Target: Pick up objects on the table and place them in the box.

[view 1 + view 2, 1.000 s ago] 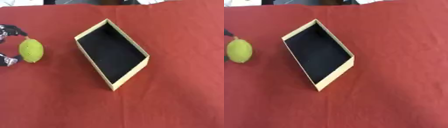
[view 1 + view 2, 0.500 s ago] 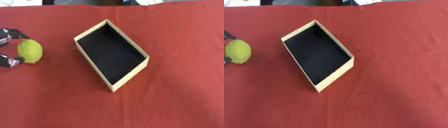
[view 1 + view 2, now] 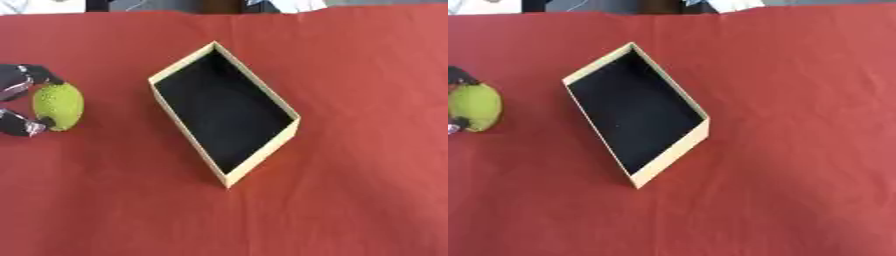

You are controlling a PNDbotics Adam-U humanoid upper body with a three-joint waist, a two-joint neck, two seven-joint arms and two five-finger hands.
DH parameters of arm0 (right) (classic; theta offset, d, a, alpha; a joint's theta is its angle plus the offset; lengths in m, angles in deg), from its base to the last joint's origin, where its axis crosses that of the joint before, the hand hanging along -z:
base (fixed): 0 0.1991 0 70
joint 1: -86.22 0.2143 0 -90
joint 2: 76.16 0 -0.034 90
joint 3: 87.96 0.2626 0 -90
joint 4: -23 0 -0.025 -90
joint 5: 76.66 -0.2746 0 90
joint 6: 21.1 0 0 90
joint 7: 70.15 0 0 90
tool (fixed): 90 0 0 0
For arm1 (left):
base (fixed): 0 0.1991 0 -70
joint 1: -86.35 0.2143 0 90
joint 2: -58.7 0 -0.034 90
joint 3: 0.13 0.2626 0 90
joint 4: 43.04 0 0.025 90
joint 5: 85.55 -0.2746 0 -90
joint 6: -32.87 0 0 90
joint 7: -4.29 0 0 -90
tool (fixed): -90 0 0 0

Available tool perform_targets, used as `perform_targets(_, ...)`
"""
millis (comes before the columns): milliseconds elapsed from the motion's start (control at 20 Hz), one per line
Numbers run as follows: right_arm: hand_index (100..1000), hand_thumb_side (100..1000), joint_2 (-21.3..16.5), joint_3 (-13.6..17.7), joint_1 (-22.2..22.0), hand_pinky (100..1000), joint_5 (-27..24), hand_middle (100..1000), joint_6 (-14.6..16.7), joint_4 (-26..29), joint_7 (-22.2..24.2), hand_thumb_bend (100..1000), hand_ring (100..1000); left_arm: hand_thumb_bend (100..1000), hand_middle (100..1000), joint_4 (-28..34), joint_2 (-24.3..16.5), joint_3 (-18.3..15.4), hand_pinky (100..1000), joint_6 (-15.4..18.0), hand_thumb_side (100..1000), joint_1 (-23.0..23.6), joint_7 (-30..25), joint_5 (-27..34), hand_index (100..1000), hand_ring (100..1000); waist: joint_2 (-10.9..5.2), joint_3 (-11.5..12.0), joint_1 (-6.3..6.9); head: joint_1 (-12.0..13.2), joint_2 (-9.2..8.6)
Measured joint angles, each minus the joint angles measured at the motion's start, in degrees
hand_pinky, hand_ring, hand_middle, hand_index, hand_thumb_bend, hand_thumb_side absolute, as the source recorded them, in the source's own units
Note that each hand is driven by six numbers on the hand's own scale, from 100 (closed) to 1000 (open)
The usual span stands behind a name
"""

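- A red cloth (image 3: pixel 350 200) covers the whole table, seen from above. It lies mostly smooth, with faint creases and soft wrinkles across the right side and near the bottom.
- Near the middle sits an open cardboard box (image 3: pixel 262 152), shallow and rectangular, turned at an angle so that one corner points to the far edge and the opposite corner points toward the viewer. Its walls are pale tan; its inside is black and holds nothing that can be seen.
- At the far left edge of the left eye view, the robot's left hand (image 3: pixel 19 102) comes in from the side. It is black with silver parts. One finger curls over the top of a yellow-green ball (image 3: pixel 59 106) and another wraps under its lower end, so the hand is closed around the fruit.
- The ball is round with a bumpy surface. It is well to the left of the box, apart from it, over the red cloth. Whether it rests on the cloth or is lifted clear cannot be told.
- The robot's right hand appears in neither view.
- Beyond the far edge of the table, a thin strip of the room shows: dark shapes and a few white patches, too indistinct to name.
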Motion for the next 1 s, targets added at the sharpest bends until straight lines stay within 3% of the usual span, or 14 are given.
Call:
perform_targets(150, 823, 625, 0.01, -0.03, 0.0, 800, -0.1, 710, 0.0, 0.0, 0.01, 106, 790, 318, 820, -1.64, 0.61, 0.11, 810, 0.33, 100, -0.66, 1.51, -3.22, 878, 828, 0.16, -0.04, -0.02, 0.01, -0.27)
perform_targets(400, 824, 626, 0.03, -0.12, -0.02, 800, -0.15, 709, 0.0, 0.0, 0.01, 104, 791, 107, 710, -2.33, 1.06, 0.0, 745, 1.04, 100, -0.83, 3.51, -3.48, 788, 738, 0.33, -0.08, -0.02, -0.01, -0.41)
perform_targets(650, 825, 625, 0.03, -0.12, -0.08, 800, -0.15, 707, -0.02, 0.0, -0.02, 104, 791, 100, 598, 2.17, 1.04, -0.7, 629, 0.86, 100, 1.05, 5.51, -1.01, 700, 608, 0.38, -0.02, -0.03, -0.07, -0.41)
perform_targets(1000, 826, 624, 0.03, -0.11, -0.25, 800, -0.15, 707, 0.02, 0.0, -0.24, 106, 792, 100, 550, 11.19, 0.98, -2.51, 600, -1.29, 100, 2.57, 7.96, 0.15, 661, 566, 0.38, 0.15, -0.27, -1.08, -0.41)
